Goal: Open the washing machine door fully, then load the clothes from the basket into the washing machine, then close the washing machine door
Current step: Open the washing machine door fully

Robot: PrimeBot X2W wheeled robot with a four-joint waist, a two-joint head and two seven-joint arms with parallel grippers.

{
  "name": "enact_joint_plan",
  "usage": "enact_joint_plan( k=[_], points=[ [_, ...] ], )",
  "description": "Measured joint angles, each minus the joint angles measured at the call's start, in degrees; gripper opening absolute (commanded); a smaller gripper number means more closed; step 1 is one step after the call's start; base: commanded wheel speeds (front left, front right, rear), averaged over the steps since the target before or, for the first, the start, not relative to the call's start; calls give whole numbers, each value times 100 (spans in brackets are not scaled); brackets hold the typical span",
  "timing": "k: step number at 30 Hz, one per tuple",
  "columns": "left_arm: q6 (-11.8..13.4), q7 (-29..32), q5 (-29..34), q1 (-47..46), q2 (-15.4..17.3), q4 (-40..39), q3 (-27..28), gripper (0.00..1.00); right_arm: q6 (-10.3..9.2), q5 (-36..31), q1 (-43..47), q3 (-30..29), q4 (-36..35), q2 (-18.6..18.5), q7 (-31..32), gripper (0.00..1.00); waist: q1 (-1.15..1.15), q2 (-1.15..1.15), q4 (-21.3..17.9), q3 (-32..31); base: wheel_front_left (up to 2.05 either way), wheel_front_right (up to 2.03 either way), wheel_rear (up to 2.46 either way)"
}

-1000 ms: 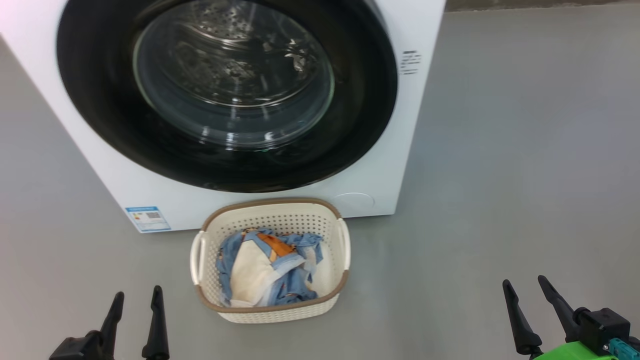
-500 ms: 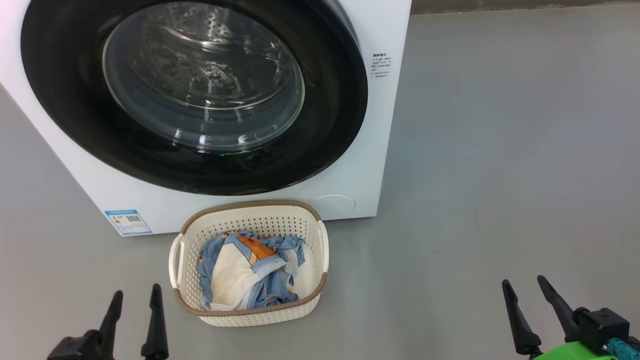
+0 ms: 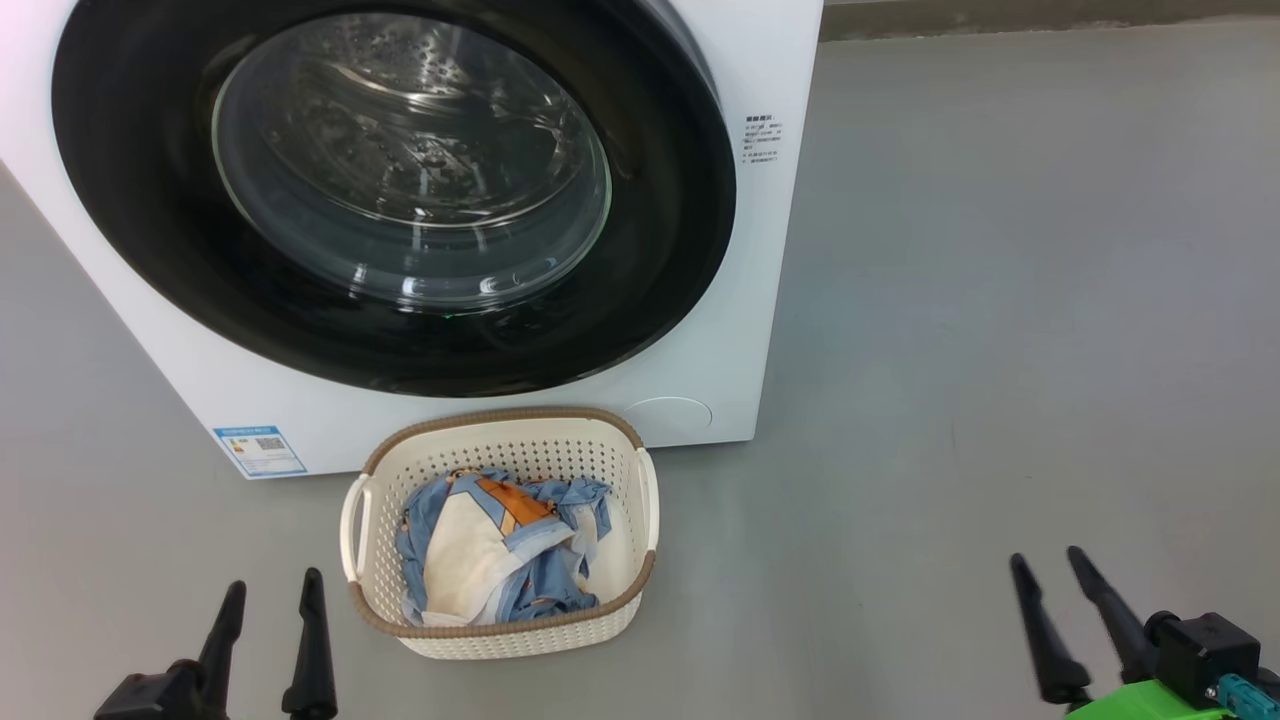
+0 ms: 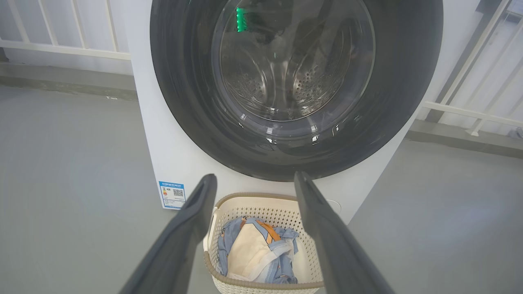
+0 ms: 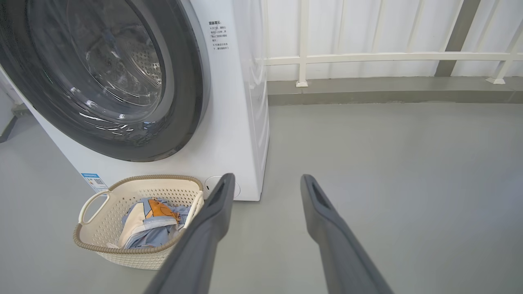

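The washing machine door (image 3: 395, 190) is shut. The basket (image 3: 500, 416) sits on the floor (image 3: 1000, 300) just below it, with the clothes (image 3: 495, 545) inside. The left pincer (image 3: 275, 580) and the right pincer (image 3: 1046, 554) are both apart and hold nothing. The shiny door rim could make a finger slip off.

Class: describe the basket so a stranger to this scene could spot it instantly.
Find the big white washing machine. On the grey floor directly before it sits the basket. Unlike the machine, it is small, cream, perforated and brown-rimmed, holding blue clothes.
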Motion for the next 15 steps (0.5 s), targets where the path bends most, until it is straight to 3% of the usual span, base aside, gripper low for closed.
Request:
enact_joint_plan(
  k=[10, 15],
  points=[
    [0, 0, 0, 3, -1, -18, -1, 100, 0, 32, 1, -30, -48, 14, -1, 0, 0, 0, -31, -10, 0, 0, 0],
    [0, 0, 0, 3, -1, -35, -3, 100, 0, 715, 1, -265, -112, 221, -1, 0, 0, 0, -46, 16, 0, 0, 0]
  ],
)
